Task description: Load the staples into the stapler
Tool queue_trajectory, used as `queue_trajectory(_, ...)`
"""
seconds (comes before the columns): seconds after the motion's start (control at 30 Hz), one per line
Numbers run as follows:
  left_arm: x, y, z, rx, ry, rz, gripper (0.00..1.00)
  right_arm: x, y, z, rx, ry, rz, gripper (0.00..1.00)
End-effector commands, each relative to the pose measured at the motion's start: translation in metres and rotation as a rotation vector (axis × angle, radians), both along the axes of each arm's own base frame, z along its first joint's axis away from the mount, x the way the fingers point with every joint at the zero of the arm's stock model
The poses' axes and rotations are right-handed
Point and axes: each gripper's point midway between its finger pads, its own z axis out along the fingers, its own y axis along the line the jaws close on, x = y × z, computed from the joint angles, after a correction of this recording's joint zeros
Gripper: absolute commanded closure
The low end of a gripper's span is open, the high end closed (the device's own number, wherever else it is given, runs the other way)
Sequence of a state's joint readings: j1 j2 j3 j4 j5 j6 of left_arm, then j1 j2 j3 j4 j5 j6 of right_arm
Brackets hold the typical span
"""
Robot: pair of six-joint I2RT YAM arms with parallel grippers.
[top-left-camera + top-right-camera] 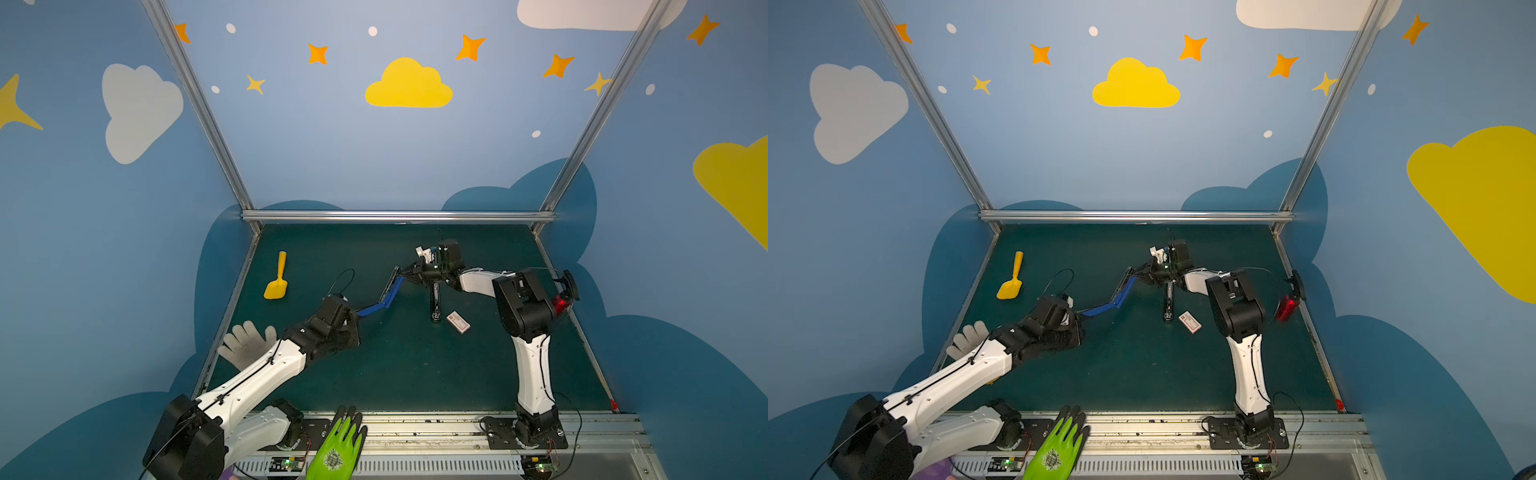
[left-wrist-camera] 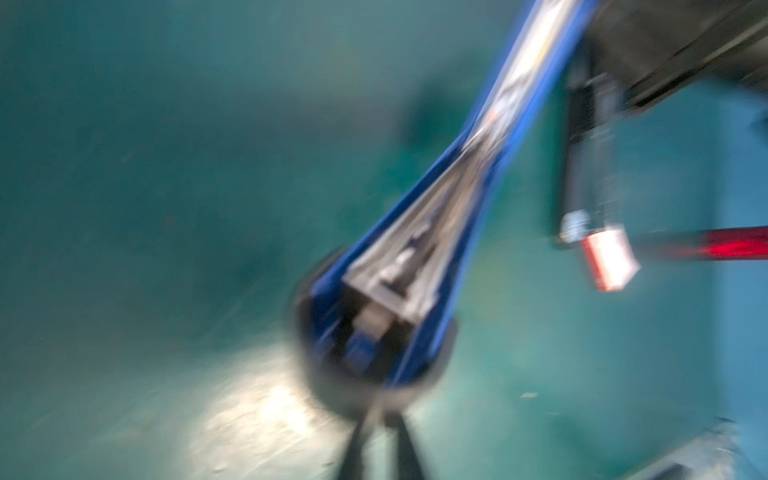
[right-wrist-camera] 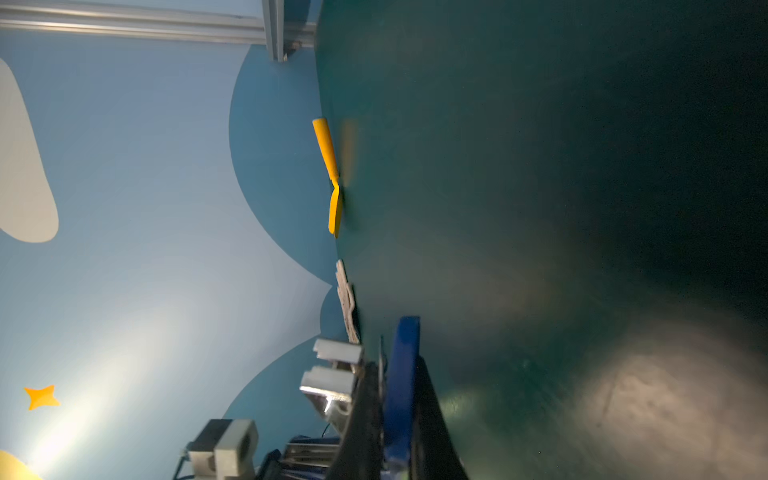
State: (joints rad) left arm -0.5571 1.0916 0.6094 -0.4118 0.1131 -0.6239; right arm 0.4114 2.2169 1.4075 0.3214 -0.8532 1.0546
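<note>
I'm watching the stapler (image 1: 388,297) stretched wide open between my two claws, just left of centre in both top views. The left claw (image 1: 356,312) is clenching the near end of the blue cover. The right claw (image 1: 402,274) is clamping the far end, a little higher and further right in the frame. A separate black object (image 1: 435,299) is running down the frame from under the right claw. I can't tell whether its tip is touching the mat (image 1: 395,374).

The staple box (image 1: 458,322) is lying flat on the mat just right of that tip, right of centre, with its red label facing up. It's sitting apart from both claws.

The left wrist view is coming through badly blurred. I'm seeing a silvery channel inside the blue cover, but it's too smeared to say whether any staples are in it. The box is showing at the middle right there, beside the black object's end.

In the right wrist view, dark fingers (image 3: 436,415) are pinching the blue cover at the bottom centre.

A yellow scoop (image 1: 276,282) is lying at the mat's upper left. A grey glove (image 1: 247,343) is peeking out from behind the left arm, and a green glove (image 1: 338,444) is resting on the rail at the bottom edge.
</note>
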Motion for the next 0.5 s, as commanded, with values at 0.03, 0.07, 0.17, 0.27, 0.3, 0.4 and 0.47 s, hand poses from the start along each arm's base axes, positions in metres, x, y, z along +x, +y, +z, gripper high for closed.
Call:
queue_trajectory(0.03,-0.003,0.009,-0.012,0.03,0.002,0.06,0.96,0.013,0.004,0.015,0.054,-0.033,-0.002,1.0)
queue_trajectory(0.07,-0.003,0.01,-0.014,0.035,0.002,0.07,0.96,0.012,0.005,0.014,0.054,-0.03,0.0,1.0)
queue_trajectory(0.17,-0.002,0.016,-0.018,0.06,0.0,0.093,0.94,0.012,0.006,0.01,0.054,-0.028,0.0,1.0)
queue_trajectory(0.27,0.0,0.016,-0.013,0.058,-0.011,0.1,0.9,0.01,0.008,0.009,0.062,-0.027,0.003,1.0)
queue_trajectory(0.3,0.001,0.015,-0.01,0.05,-0.02,0.102,0.85,0.011,0.009,0.01,0.066,-0.031,0.004,1.0)
queue_trajectory(0.4,0.005,0.013,-0.003,0.027,-0.042,0.105,0.7,0.008,0.014,0.006,0.062,-0.03,0.012,1.0)
queue_trajectory(0.47,0.008,0.011,0.002,0.018,-0.056,0.109,0.65,0.007,0.019,0.003,0.06,-0.03,0.023,1.0)
